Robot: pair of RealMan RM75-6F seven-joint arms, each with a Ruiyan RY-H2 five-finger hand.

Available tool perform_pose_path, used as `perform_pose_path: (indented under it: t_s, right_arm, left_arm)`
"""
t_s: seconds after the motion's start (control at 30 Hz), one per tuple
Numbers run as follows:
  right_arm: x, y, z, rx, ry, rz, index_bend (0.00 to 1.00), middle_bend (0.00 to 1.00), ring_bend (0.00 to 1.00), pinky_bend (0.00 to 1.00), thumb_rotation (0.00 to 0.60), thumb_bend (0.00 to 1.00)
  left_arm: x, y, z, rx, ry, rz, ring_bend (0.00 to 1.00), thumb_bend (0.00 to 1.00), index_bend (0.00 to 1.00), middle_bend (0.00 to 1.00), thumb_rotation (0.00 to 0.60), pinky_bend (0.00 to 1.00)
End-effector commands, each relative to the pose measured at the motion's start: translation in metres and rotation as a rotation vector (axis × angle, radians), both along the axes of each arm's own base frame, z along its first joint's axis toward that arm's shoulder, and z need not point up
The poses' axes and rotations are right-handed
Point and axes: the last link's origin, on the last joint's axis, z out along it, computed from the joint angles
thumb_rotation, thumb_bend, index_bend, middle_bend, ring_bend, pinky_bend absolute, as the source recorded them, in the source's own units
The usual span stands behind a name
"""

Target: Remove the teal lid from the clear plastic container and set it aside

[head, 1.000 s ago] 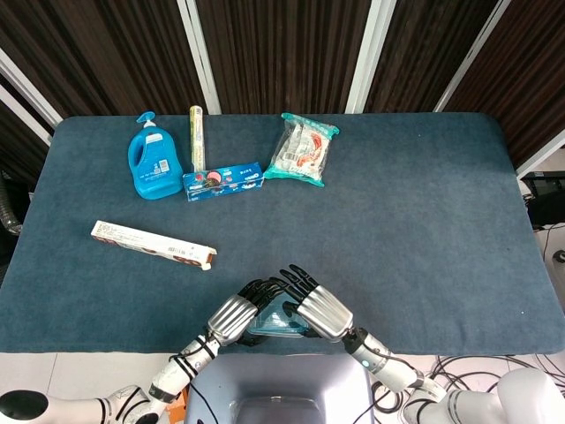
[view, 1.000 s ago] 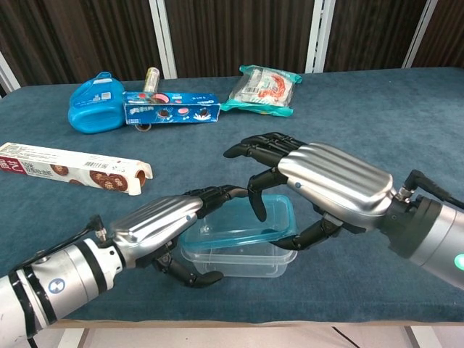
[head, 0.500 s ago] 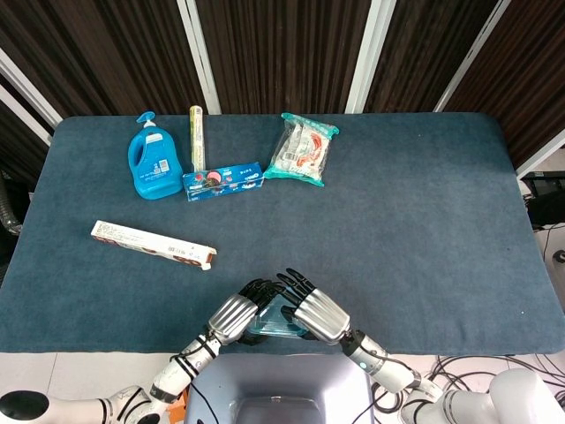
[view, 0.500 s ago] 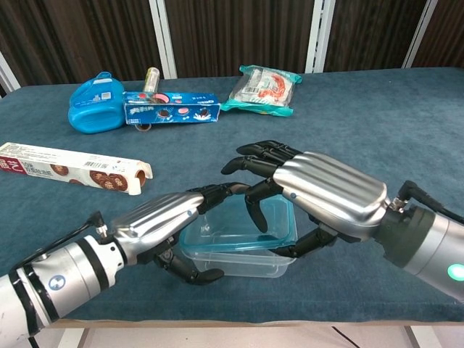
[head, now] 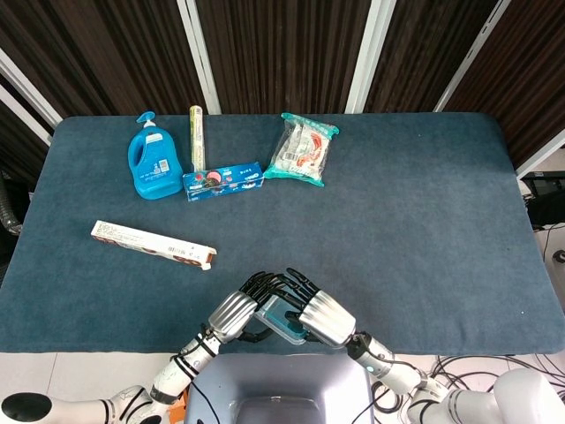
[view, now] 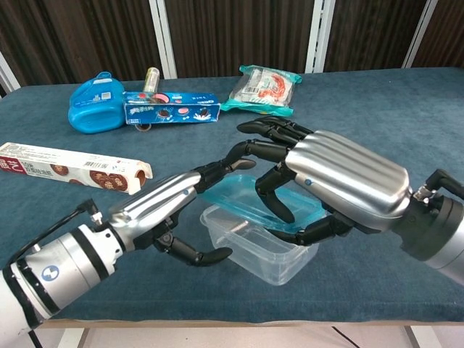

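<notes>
Newly lifted flat teal lid (view: pixel 250 204) (glossy) over clear container (view: pixel 254 246).

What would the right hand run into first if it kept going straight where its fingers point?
Probably the left hand: the right hand, gripping the teal lid, points its fingers straight at it, though the depth between them is unclear.

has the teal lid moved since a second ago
Yes. The teal plastic lid, held by the right robot hand, has lifted off the clear plastic container and tilted; the long brown-and-white box hasn't moved.
</notes>
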Motion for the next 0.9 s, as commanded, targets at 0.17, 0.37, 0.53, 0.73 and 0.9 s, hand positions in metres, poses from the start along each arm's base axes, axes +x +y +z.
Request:
perform_pose_path:
  t_s: [0.17,0.37,0.53,0.73,0.9]
  right_arm:
    - [-0.002,-0.004,0.004,-0.031,-0.007,0.024,0.78,0.22,0.04,0.02,0.600,0.50]
    - [-0.001,-0.008,0.015,-0.082,-0.015,0.051,0.78,0.22,0.04,0.02,0.600,0.50]
    - [-0.010,-0.016,0.042,-0.166,-0.005,0.066,0.78,0.22,0.04,0.02,0.600,0.50]
    - [-0.029,-0.037,0.077,-0.251,0.018,0.002,0.78,0.22,0.04,0.02,0.600,0.50]
    - [-0.061,-0.057,0.091,-0.295,0.101,-0.095,0.78,0.22,0.04,0.02,0.600,0.50]
  left_arm:
    - [-0.004,0.008,0.003,0.026,0.014,0.029,0.00,0.29,0.00,0.00,0.600,0.00]
    - [-0.007,0.018,0.011,0.070,0.007,0.042,0.00,0.29,0.00,0.00,0.600,0.00]
    - [-0.016,0.036,0.030,0.130,0.005,0.072,0.00,0.30,0.00,0.00,0.600,0.00]
    - [-0.029,0.051,0.049,0.181,0.027,0.097,0.00,0.30,0.00,0.00,0.600,0.00]
    - [-0.038,0.055,0.069,0.229,0.040,0.085,0.00,0.31,0.00,0.00,0.600,0.00]
